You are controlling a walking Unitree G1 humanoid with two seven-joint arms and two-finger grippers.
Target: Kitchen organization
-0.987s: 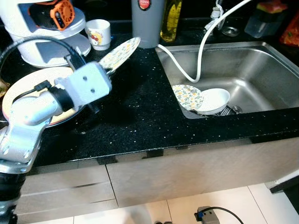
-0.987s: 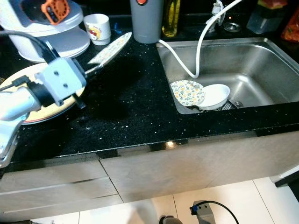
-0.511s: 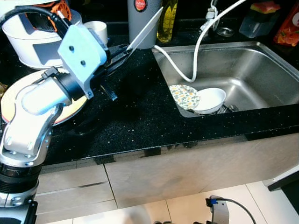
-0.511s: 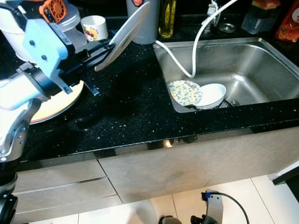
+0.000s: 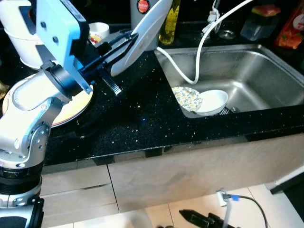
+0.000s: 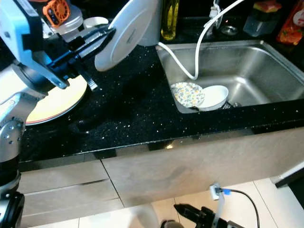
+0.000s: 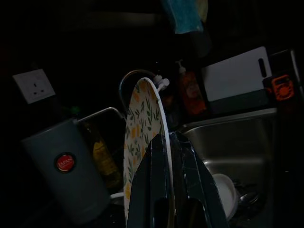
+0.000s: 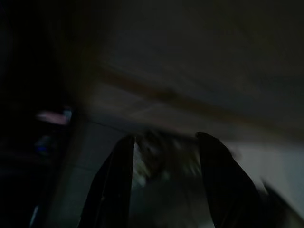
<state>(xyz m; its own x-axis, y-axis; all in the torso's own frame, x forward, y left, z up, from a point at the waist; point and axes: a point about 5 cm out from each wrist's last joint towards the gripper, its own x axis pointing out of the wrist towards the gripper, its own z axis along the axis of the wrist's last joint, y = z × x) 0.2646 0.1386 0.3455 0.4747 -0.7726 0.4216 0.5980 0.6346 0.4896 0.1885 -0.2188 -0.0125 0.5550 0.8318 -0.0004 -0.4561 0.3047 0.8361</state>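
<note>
Plate (image 6: 126,33) | pinched on edge by left gripper (image 5: 124,40) fingers, lifted off counter (image 5: 142,118) | sink (image 5: 247,76) beyond fingertips holds two dishes | right gripper (image 8: 164,190) fingers spread, empty | placement pending

Held plate (image 7: 142,142): yellow-green floral face, white back. Countertop (image 5: 142,118): black, speckled. Sink (image 5: 256,71): steel. Large plate (image 5: 71,107): cream, red-rimmed.

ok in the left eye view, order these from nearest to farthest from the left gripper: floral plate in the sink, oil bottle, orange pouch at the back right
From the left gripper, shut on the raised plate:
1. Oil bottle, just past the plate at the back of the counter.
2. Floral plate, down in the sink's near left corner.
3. Orange pouch, far back right behind the sink.
</note>
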